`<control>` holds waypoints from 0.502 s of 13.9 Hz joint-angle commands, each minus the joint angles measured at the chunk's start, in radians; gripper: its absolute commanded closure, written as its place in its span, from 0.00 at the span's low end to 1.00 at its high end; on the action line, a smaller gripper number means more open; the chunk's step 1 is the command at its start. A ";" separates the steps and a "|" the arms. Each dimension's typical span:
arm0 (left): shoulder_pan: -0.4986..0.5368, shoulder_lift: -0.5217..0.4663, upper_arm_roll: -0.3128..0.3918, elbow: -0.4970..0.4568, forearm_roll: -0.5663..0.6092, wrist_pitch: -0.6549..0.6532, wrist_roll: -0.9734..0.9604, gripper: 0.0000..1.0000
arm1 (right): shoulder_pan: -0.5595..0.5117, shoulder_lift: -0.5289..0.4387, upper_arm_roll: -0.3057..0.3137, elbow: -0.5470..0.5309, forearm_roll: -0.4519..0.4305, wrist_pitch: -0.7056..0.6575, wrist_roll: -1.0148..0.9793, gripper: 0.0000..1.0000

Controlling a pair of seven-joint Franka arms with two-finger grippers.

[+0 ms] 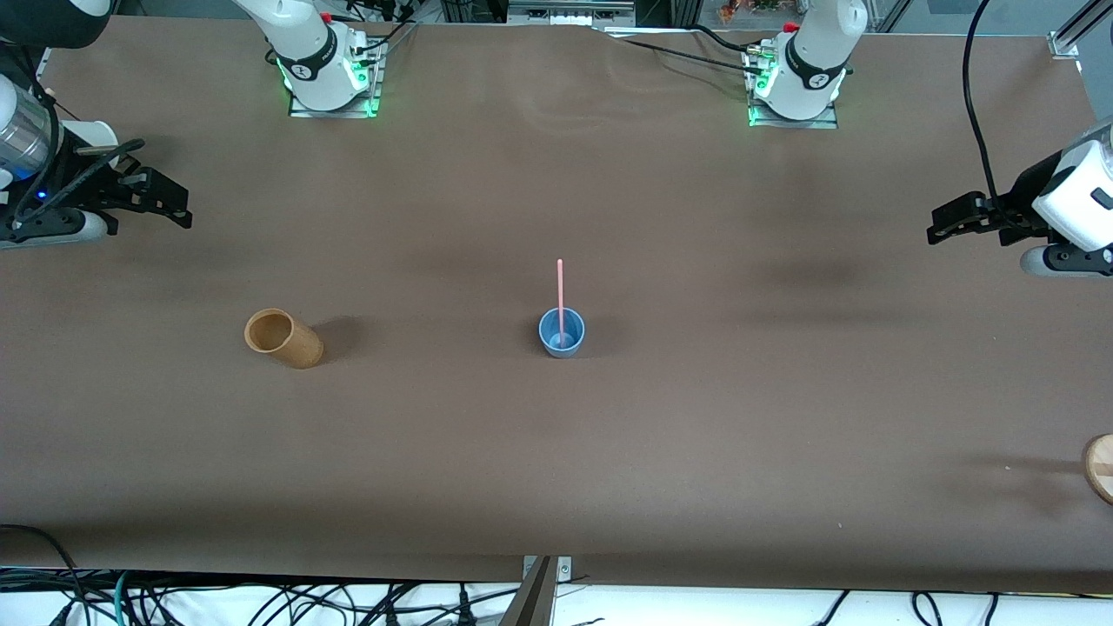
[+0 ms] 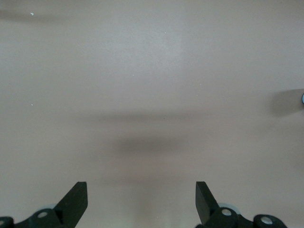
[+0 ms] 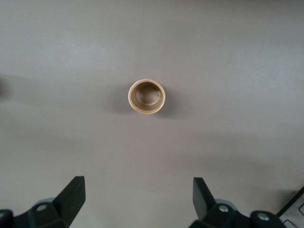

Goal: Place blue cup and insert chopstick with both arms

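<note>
The blue cup (image 1: pixel 562 333) stands upright at the middle of the table. The pink chopstick (image 1: pixel 560 296) stands in it and leans against its rim. My left gripper (image 1: pixel 939 224) is open and empty, raised over the left arm's end of the table, well away from the cup; in the left wrist view (image 2: pixel 141 199) it shows only bare table between its fingers, with a sliver of the cup (image 2: pixel 302 98) at the frame's edge. My right gripper (image 1: pixel 178 209) is open and empty, raised over the right arm's end; it also shows in the right wrist view (image 3: pixel 138 197).
A tan cup (image 1: pixel 283 338) stands toward the right arm's end of the table, beside the blue cup; it also shows in the right wrist view (image 3: pixel 147 96). A round wooden object (image 1: pixel 1100 467) lies at the left arm's end, nearer the front camera.
</note>
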 commanded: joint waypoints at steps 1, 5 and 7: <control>0.005 0.002 -0.002 0.009 0.008 0.003 0.023 0.00 | -0.019 0.001 0.014 0.025 0.021 -0.043 0.037 0.00; 0.004 0.002 -0.002 0.010 0.008 0.003 0.023 0.00 | -0.016 0.003 0.024 0.029 0.016 -0.042 0.037 0.00; 0.004 0.002 -0.002 0.010 0.008 0.003 0.023 0.00 | -0.016 0.003 0.022 0.029 0.021 -0.043 0.037 0.00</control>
